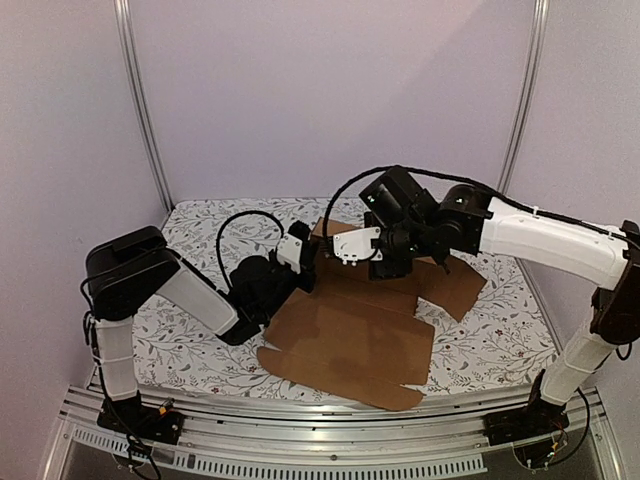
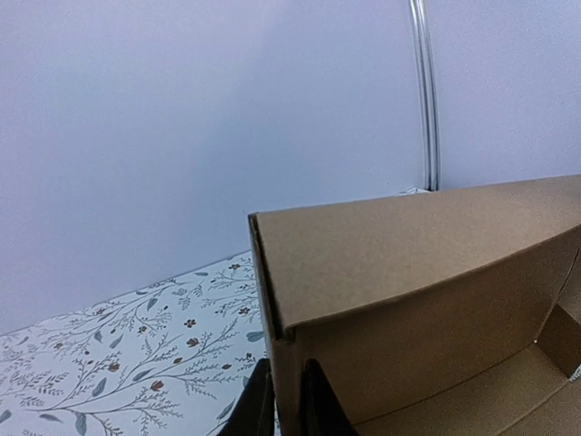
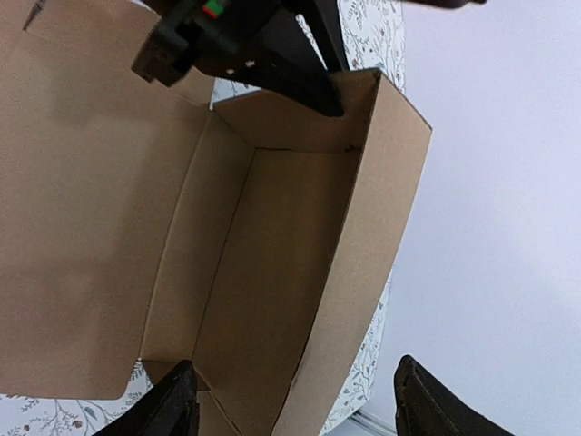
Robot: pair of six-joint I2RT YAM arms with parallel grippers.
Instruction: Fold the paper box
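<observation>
The paper box (image 1: 350, 335) is a brown cardboard sheet lying open in the middle of the table, its rear walls folded up. My left gripper (image 1: 306, 270) is shut on the left end of a raised wall. In the left wrist view the two fingers (image 2: 250, 407) pinch the wall's edge of the box (image 2: 408, 272) between them. My right gripper (image 1: 385, 268) hovers over the rear part of the box (image 3: 272, 272). It is wide open (image 3: 295, 404) and empty, with its fingers astride the back wall and clear of it. The left gripper (image 3: 272, 54) also shows at the top of the right wrist view.
A floral tablecloth (image 1: 200, 340) covers the table. Lavender walls close in the back and sides, with metal poles (image 1: 140, 110) at the rear corners. An aluminium rail (image 1: 330, 430) runs along the near edge. A loose flap (image 1: 455, 285) of the box sticks out to the right.
</observation>
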